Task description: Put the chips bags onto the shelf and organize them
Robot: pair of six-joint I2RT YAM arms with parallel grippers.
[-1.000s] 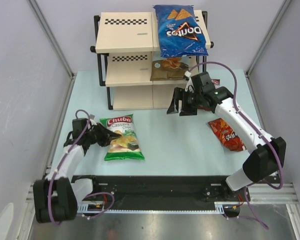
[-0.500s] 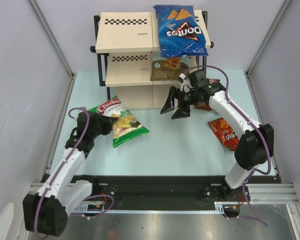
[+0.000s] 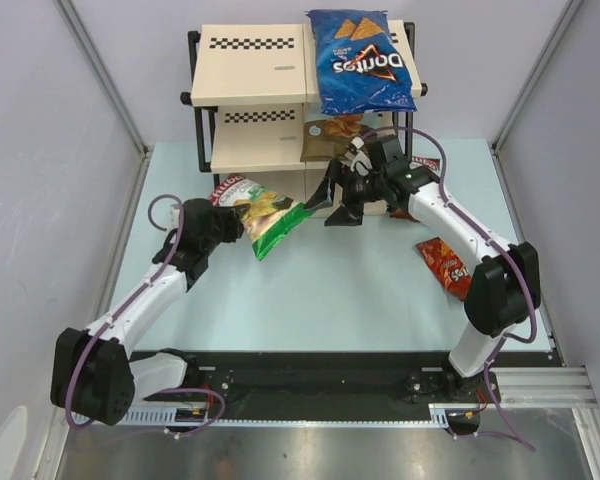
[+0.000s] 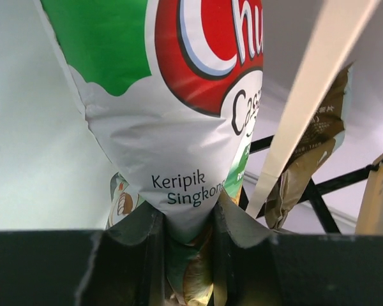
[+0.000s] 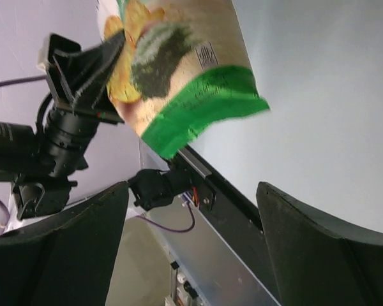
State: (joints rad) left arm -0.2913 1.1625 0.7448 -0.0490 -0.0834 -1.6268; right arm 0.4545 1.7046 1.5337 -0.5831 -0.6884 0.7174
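My left gripper (image 3: 223,222) is shut on the side edge of the green-white Chuba Cassava bag (image 3: 267,211) and holds it off the table, in front of the shelf's (image 3: 250,65) bottom tier. In the left wrist view the bag (image 4: 172,108) hangs pinched in the gripper (image 4: 186,220). My right gripper (image 3: 339,205) is open and empty just right of that bag, which shows in its view (image 5: 179,70). The blue Doritos bag (image 3: 360,60) lies on the top board. The pale blue-and-brown bag (image 3: 332,137) is on the middle board. The red Doritos bag (image 3: 448,266) lies on the table.
A small dark red bag (image 3: 429,164) is mostly hidden behind the right arm beside the shelf. The left halves of the top and middle boards are bare. Grey walls close in the table on both sides.
My left gripper has lifted the Chuba Cassava bag off the table and carried it up and right toward the shelf. My right gripper has moved left, closer to the shelf's lower tier.
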